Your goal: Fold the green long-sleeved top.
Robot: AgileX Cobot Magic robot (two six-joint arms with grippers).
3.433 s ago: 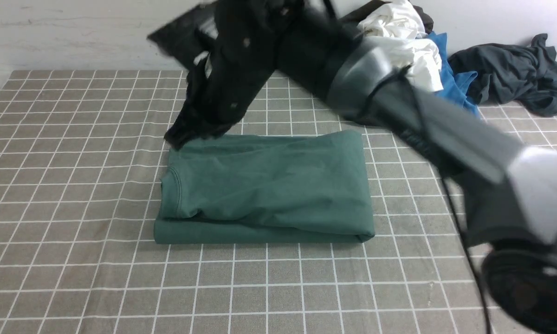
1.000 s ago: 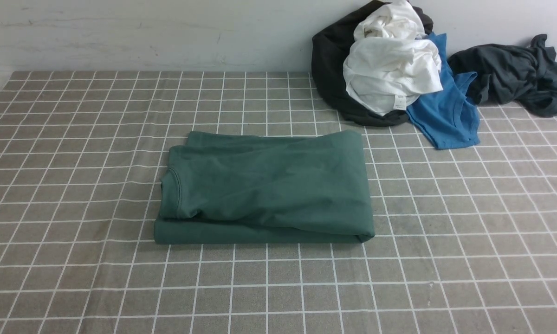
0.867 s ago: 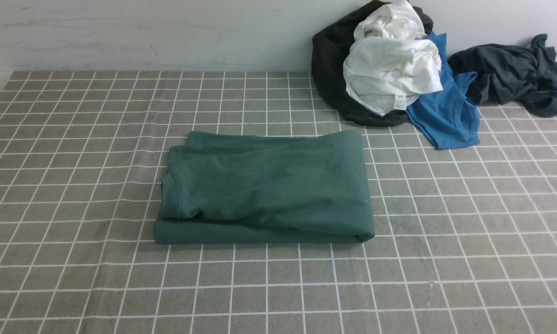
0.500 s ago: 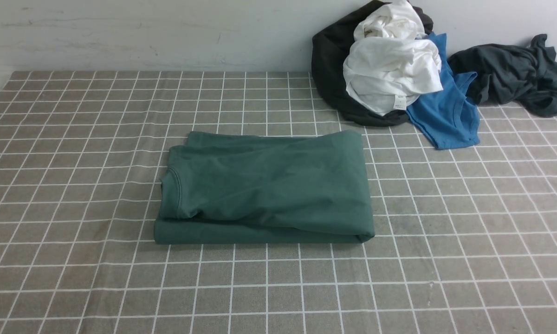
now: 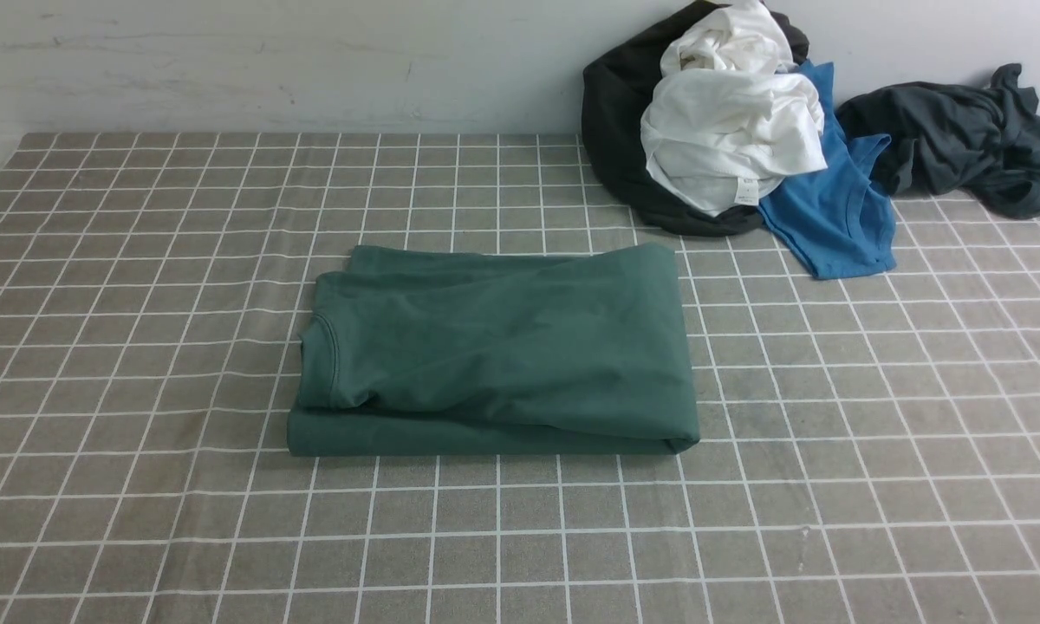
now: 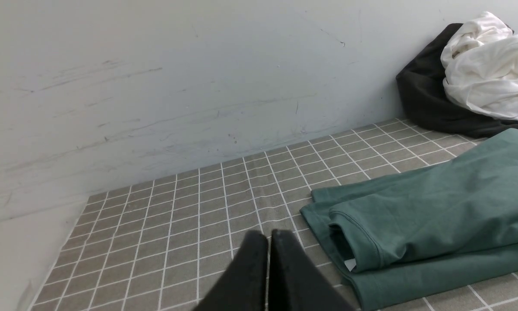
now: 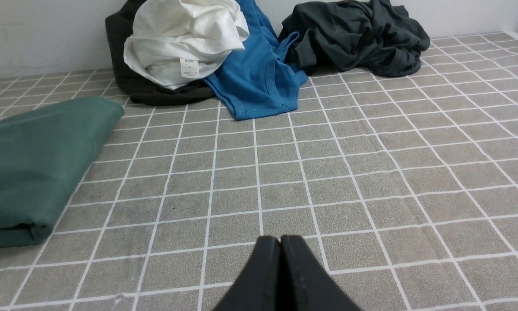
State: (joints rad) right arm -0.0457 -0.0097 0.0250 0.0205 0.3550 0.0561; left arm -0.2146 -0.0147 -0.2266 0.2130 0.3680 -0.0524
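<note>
Both the left claw (image 6: 268,235) and right claw (image 7: 280,242) were clenched, empty, above the checked surface (image 5: 832,433); the green long-sleeved top (image 5: 494,351) lay folded mid-surface, other clothes (image 5: 737,130) heaped behind

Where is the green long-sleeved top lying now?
In the front view, the green long-sleeved top lies folded near the middle of the checked tablecloth, nearer and to the left of the clothes pile by the wall.
</note>
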